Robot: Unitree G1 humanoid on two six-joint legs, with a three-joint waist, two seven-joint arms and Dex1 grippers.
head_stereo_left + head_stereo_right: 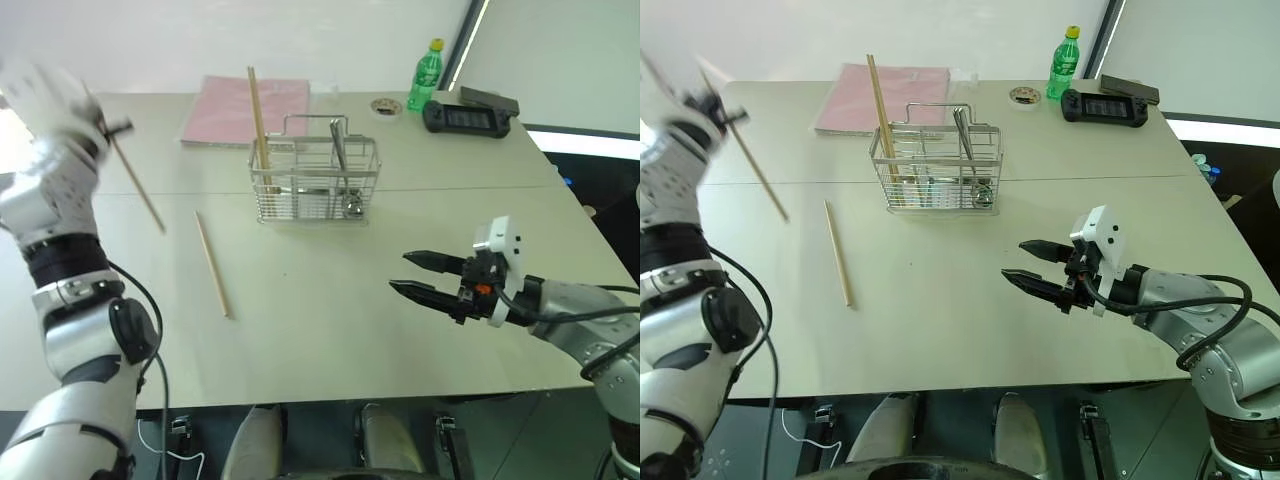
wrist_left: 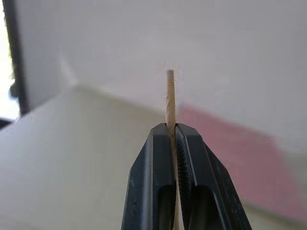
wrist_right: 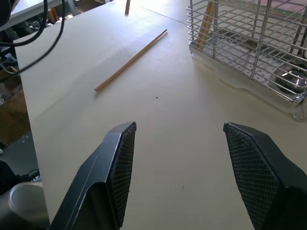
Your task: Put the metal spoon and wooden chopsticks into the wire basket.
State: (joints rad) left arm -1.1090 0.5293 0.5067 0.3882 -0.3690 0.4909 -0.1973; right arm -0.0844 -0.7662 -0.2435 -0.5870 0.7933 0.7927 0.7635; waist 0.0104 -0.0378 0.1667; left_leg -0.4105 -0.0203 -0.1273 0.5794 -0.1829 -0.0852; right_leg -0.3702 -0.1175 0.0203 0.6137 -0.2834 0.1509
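Left wrist view, left end effector (image 2: 175, 143) clamping one chopstick (image 2: 170, 103) (raised), right end effector (image 1: 418, 276) agape, empty.

Bright, even daylight over table (image 1: 330, 300); window glare whites out far left edge. My left gripper (image 1: 112, 128) smeared by motion blur. Soft shadow under wire basket (image 1: 315, 180). Pink book (image 2: 249, 158) out of focus.
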